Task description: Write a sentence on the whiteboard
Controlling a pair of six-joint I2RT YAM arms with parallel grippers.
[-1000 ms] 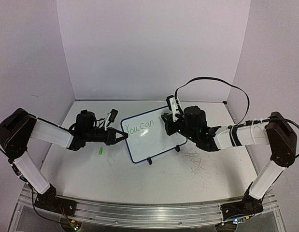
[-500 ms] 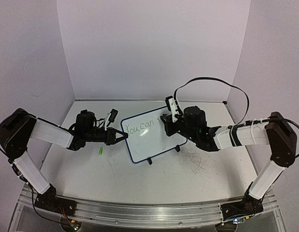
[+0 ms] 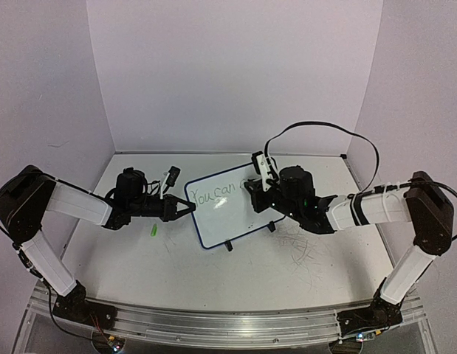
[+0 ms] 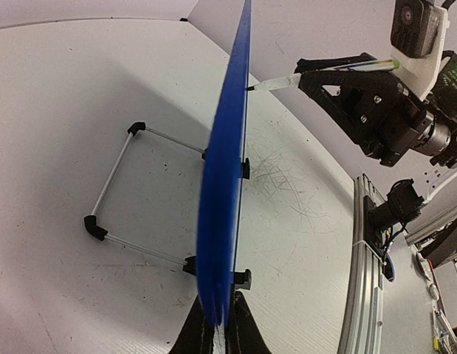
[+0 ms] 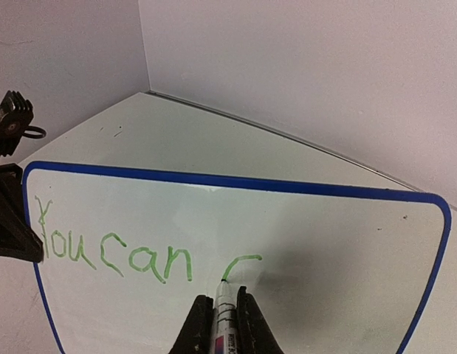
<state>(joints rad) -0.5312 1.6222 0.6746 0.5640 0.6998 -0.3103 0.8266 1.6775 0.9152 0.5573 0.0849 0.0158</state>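
Pale lilac walls close round a scuffed white tabletop (image 3: 176, 265). At its middle the whiteboard (image 3: 228, 214) stands on its feet, its left edge clamped in the left claw (image 3: 190, 209). The sentence (image 5: 117, 254) so far reads "You can" in green, with one curved stroke to its right. The right claw (image 5: 217, 299) is clamped on a marker (image 5: 224, 313), whose tip touches the board at the foot of that stroke. A small green object (image 3: 153, 231) lies on the tabletop just near of the left claw.

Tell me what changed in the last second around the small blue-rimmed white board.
The right gripper, shut on the white marker pen, crept slightly toward the near side, tip at the small blue-rimmed whiteboard; its black cable loop shifted along. Nothing grasped or released. The left gripper still clamps the board's edge; board and green handwritten words "You can" stayed put.
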